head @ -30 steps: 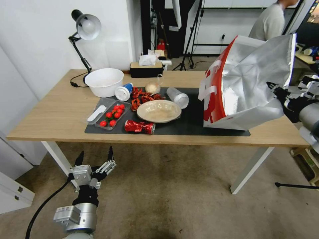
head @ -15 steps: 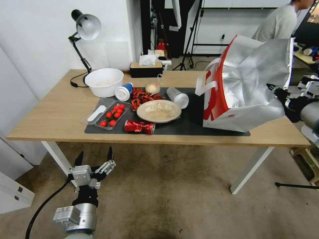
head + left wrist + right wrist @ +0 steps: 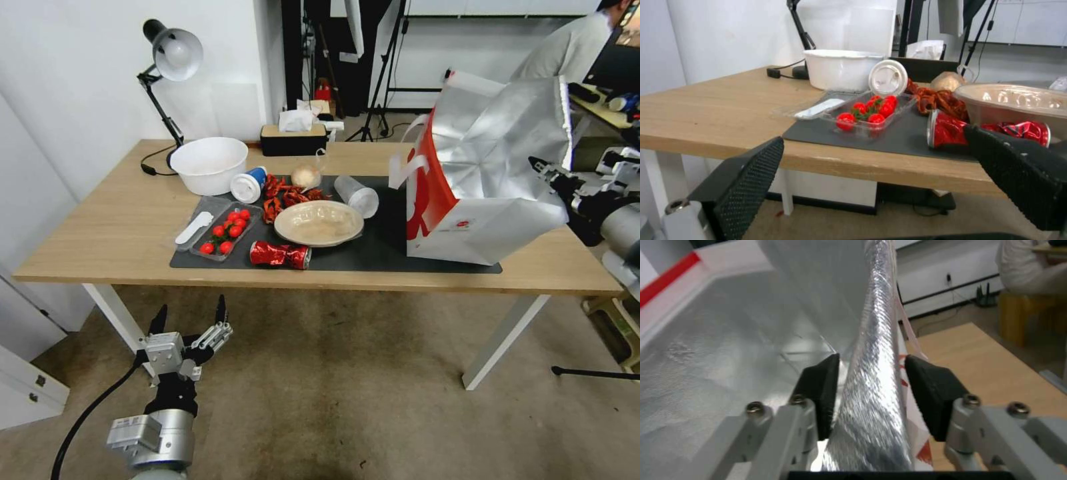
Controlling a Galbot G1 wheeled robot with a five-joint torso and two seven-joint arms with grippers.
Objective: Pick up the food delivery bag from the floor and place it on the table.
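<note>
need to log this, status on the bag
Right hand opening around bag wall. Bag on table, right end of mat. Left hand open, low.

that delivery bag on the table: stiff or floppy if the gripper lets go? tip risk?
Probably floppy up top: the food delivery bag's foil wall creases and folds between the right gripper's jaws. Likely light for its size, since a thin wall pinch seemed to steady it. Tip risk looks modest: its broad base sits on the table, though it leans toward the gripper.
</note>
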